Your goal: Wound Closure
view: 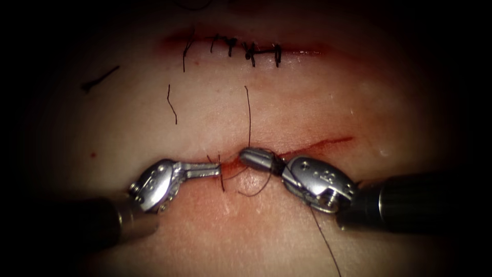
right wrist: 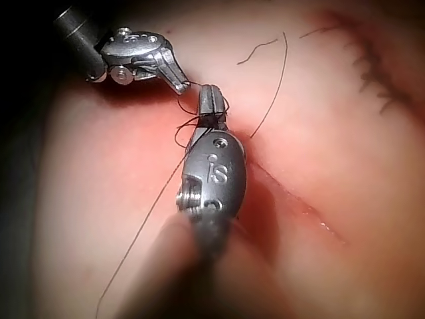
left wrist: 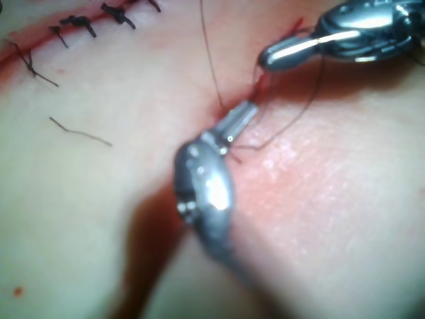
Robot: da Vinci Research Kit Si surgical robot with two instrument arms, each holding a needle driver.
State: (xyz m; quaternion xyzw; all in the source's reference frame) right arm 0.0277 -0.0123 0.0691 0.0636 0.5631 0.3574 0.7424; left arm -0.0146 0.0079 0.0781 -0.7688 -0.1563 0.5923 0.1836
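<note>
The open cut (view: 318, 143) runs across the middle of the tissue (view: 287, 102). My left tool (view: 218, 167) lies at the cut's left part, jaws shut on the dark thread (view: 221, 179) right at the wound edge; it is also seen close up (left wrist: 249, 109). My right tool (view: 245, 155) points left along the cut, jaws shut, with thread wound round them near the wrist (view: 277, 164). Its tips (right wrist: 211, 93) stand close to the left tool's tips (right wrist: 180, 85). One strand (view: 248, 113) rises from the cut, and a loop (view: 259, 191) lies below it.
A second cut (view: 246, 51) farther back is closed with several dark stitches. Loose cut ends of thread (view: 171, 105) (view: 100, 79) lie on the tissue at the left. A long strand (view: 323, 236) trails from under the right tool toward the front. Red fluid (view: 233, 166) lines the open cut.
</note>
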